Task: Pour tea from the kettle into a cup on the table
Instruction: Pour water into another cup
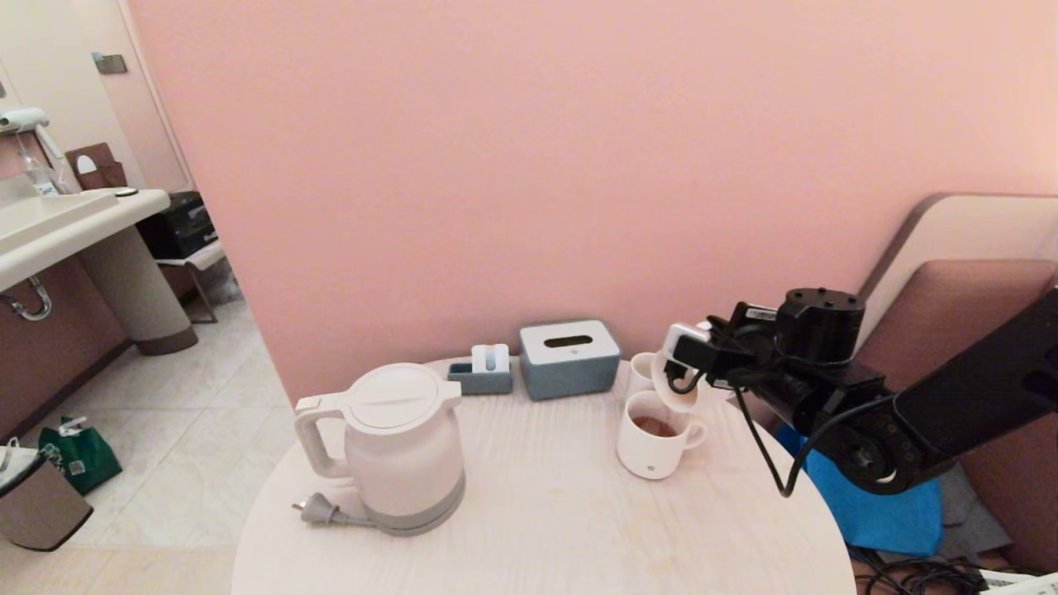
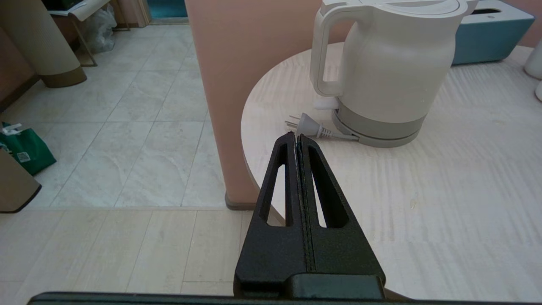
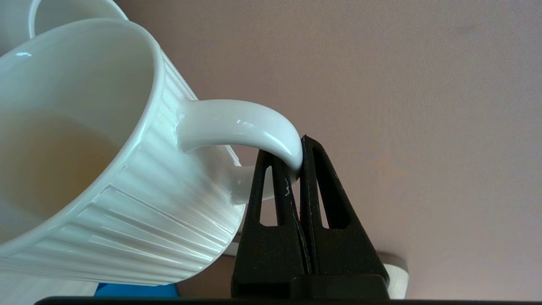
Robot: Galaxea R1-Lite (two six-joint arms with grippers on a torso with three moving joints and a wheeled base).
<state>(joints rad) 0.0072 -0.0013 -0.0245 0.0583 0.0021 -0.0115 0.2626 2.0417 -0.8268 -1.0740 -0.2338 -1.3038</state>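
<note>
The white kettle (image 1: pixel 405 446) (image 2: pixel 389 72) stands upright at the left of the round table (image 1: pixel 545 512), lid on, its grey plug (image 1: pixel 318 510) lying beside it. A white mug with a grey dot (image 1: pixel 653 442) stands at the right and holds reddish-brown tea (image 1: pixel 655 426). Just above it, my right gripper (image 1: pixel 690 373) (image 3: pixel 292 156) is shut on the handle of a ribbed white mug (image 1: pixel 676 387) (image 3: pixel 84 169), tilted mouth-down toward the standing mug. Its inside looks pale yellowish. My left gripper (image 2: pixel 296 136) is shut and empty, near the table's left front edge, short of the plug (image 2: pixel 307 124).
Another white cup (image 1: pixel 640 368) stands behind the two mugs. A grey-blue tissue box (image 1: pixel 570 357) and a small blue holder (image 1: pixel 488 372) sit at the back by the pink wall. A padded seat with a blue cloth (image 1: pixel 876 504) is to the right.
</note>
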